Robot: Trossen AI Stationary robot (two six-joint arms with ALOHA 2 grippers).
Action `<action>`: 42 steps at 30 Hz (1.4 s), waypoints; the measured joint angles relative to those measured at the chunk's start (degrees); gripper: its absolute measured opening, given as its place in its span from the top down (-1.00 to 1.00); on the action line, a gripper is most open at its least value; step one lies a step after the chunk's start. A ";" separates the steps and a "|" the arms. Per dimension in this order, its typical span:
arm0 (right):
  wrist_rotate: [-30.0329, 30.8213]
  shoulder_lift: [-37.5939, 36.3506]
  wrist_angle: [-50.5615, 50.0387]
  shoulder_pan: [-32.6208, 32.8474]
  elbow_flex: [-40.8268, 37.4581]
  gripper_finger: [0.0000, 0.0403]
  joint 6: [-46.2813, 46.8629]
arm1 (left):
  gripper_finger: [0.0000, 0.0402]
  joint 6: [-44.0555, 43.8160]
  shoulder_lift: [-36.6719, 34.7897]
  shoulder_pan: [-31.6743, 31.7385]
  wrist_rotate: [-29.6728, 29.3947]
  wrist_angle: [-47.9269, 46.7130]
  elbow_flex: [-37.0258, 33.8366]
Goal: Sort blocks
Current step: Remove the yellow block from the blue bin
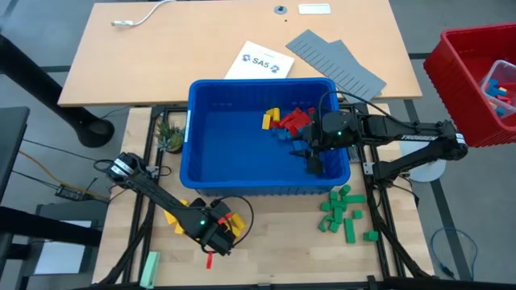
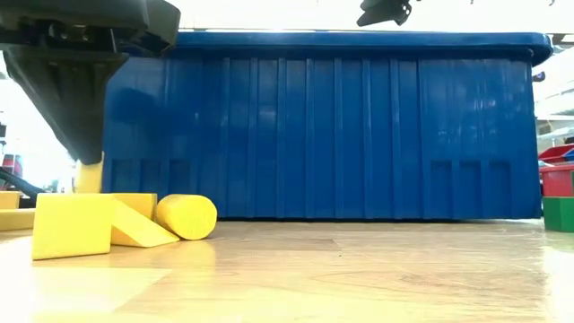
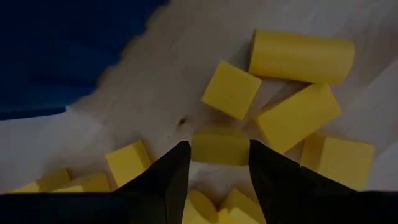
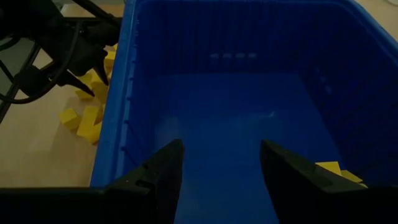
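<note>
A large blue plastic bin (image 1: pixel 211 153) with ribbed walls sits in the middle of the pale wooden table (image 1: pixel 266 250). Behind it, on a tan desk top (image 1: pixel 201 40), lie a white printed paper sheet (image 1: pixel 259 62), flat grey ridged panels (image 1: pixel 337 62) and a white cable (image 1: pixel 143 16). A red plastic crate (image 1: pixel 463 76) stands at the right edge, and a pale green bar (image 1: pixel 150 267) lies near the table's front left corner.
</note>
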 joint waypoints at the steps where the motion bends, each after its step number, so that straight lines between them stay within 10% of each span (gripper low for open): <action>1: 0.00 0.00 0.00 0.00 0.00 0.01 0.00 | 0.15 0.01 0.00 0.00 -0.03 0.16 0.00; 32: 0.02 0.00 0.39 0.00 0.00 0.01 -1.08 | -0.24 1.45 -1.94 1.90 -1.18 -0.31 2.60; 42: 3.04 0.00 2.28 -0.82 0.00 0.01 -6.48 | -0.18 16.20 -7.92 4.28 -19.92 -9.68 20.61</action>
